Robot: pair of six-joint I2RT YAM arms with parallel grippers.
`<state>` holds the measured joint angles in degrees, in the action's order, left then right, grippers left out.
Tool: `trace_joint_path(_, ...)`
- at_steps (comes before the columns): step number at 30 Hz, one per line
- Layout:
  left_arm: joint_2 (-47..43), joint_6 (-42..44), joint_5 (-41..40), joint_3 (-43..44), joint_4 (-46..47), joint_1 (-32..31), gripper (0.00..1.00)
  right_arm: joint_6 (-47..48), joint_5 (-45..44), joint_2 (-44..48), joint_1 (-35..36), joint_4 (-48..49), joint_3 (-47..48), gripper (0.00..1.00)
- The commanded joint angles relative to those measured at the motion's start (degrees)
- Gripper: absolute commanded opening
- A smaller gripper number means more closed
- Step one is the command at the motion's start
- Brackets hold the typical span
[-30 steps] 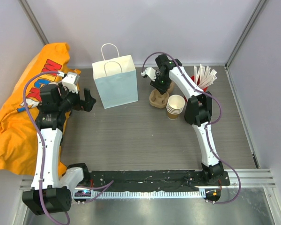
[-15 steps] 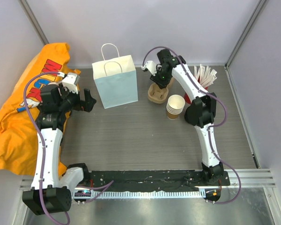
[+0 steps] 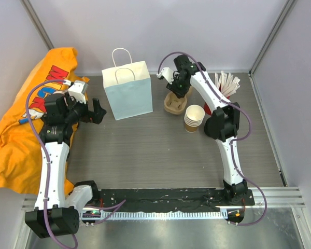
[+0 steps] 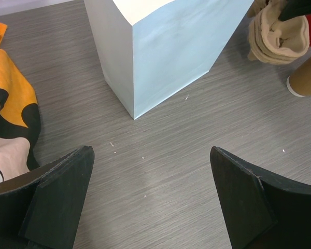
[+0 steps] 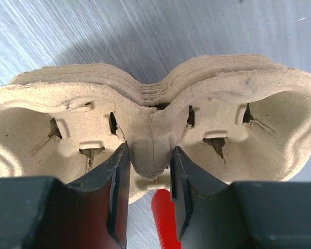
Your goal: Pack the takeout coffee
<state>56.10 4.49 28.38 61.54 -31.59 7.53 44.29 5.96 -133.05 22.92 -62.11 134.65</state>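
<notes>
At the far side of the tabletop (image 3: 145,155), just right of the bag (image 3: 128,96), the right fingers (image 5: 119,176) are clamped on the middle ridge at the top of the carrier stack (image 5: 238,119). The wrist view shows both fingers pressed against that ridge, with several pulp layers nested beneath. How many layers are pinched cannot be told, nor whether the stack rests on the tabletop or is just off it. Close beside it to the right stand the lidless cups (image 3: 195,118), and behind those a red holder (image 3: 210,105) of straws (image 3: 227,83).

The left fingers (image 4: 57,202) are wide apart and hold nothing. They hang over bare tabletop near the bag's left side, with the orange cloth (image 3: 20,129) on their other side.

The coffee, a lidded cup, shows in none of the views, so I cannot say where it is. Neither arm has it, and the bag's inside is hidden from every camera.

By these pictures the job looks barely begun. Both wells of the top carrier are empty, the bag stands upright with its handles up, and nothing can be seen going into it. What seems to be in hand is getting one carrier free of the stack. Left to do, as I judge it: peel that carrier off cleanly, seat the coffee in a well, and lower the lot into the bag, probably with the left arm steadying the bag's mouth.
</notes>
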Motion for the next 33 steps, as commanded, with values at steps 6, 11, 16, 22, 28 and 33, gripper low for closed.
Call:
trace_joint_path(6,-0.64,-0.80,1.24,0.07,1.27,0.47,1.00,1.32,-1.56,-4.58,0.02,0.23,2.99,0.29)
trace_joint_path(11,-0.37,-0.80,1.33,-0.10,1.27,0.47,1.00,1.41,-1.83,-4.32,-0.06,-0.21,2.55,0.43)
trace_joint_path(16,-0.29,-0.80,1.41,-0.10,1.36,0.47,1.00,1.50,-1.12,-3.00,-0.15,0.14,2.46,0.44)
trace_joint_path(22,-0.20,-0.80,1.41,-0.19,1.45,0.55,1.00,1.59,-0.51,-2.21,-0.07,-0.03,2.55,0.44)
trace_joint_path(28,-0.11,-0.80,1.59,-0.19,1.45,0.56,1.00,1.59,0.37,-0.89,-0.15,0.06,2.55,0.44)
trace_joint_path(33,-0.20,-0.89,1.59,-0.28,1.45,0.64,1.00,1.76,0.90,-0.45,-0.33,0.06,2.55,0.51)
